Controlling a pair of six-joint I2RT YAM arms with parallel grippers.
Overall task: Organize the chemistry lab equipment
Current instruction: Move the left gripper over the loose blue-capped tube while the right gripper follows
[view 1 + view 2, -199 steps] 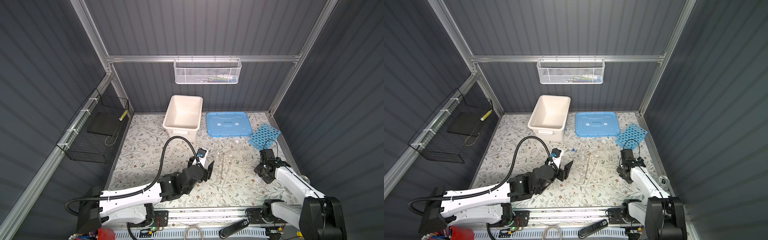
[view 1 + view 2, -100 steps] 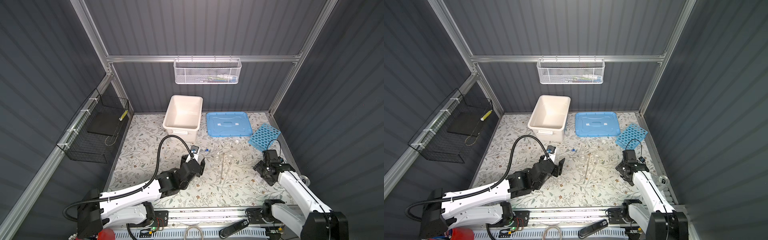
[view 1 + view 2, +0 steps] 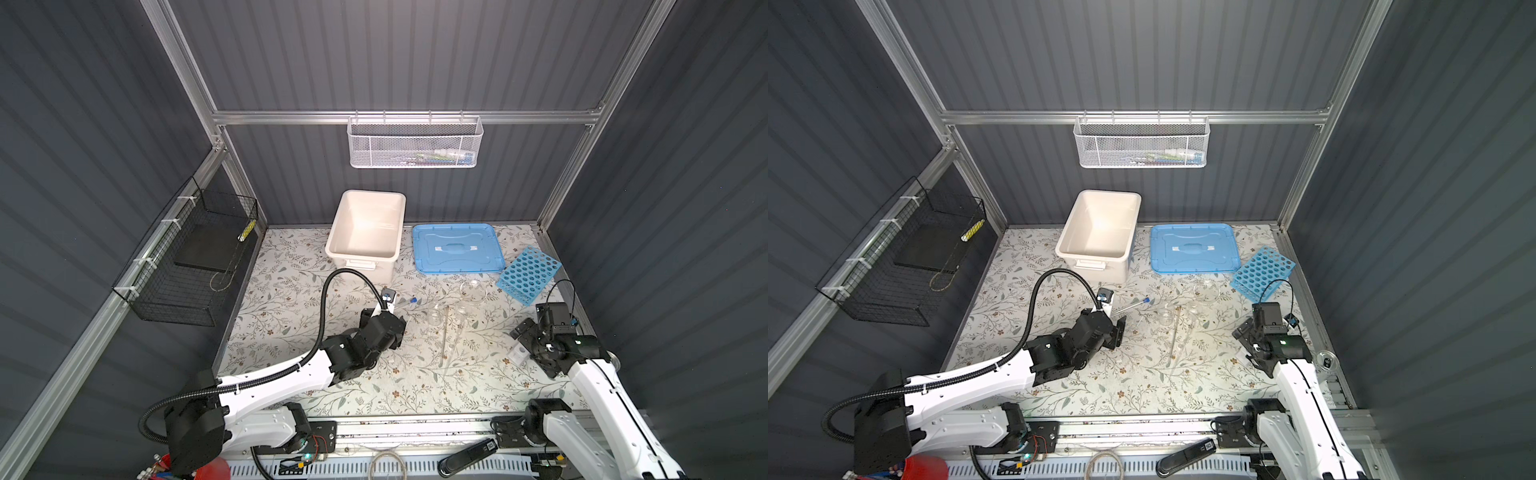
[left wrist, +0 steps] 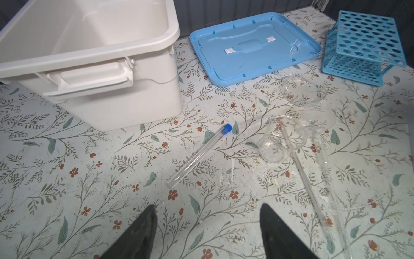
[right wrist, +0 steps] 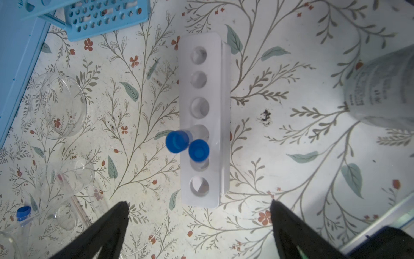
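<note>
Overhead, right hand (image 5: 199, 203) spread over white rack (image 5: 201, 112), bare mat (image 5: 280, 145) flanking.

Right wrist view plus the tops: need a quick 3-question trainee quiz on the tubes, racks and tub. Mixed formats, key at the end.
1. Count: how many blue-capped tubes stand in the white rack?
2. True or false: the blue lid sits closed on the white tub.
3. Pick one: the loose test tube lying flat is closest to A) the left gripper, B) the right gripper, C) the sky-blue rack.
Key: 1) two; 2) false, the lid lies flat beside the open tub; 3) A.
</note>
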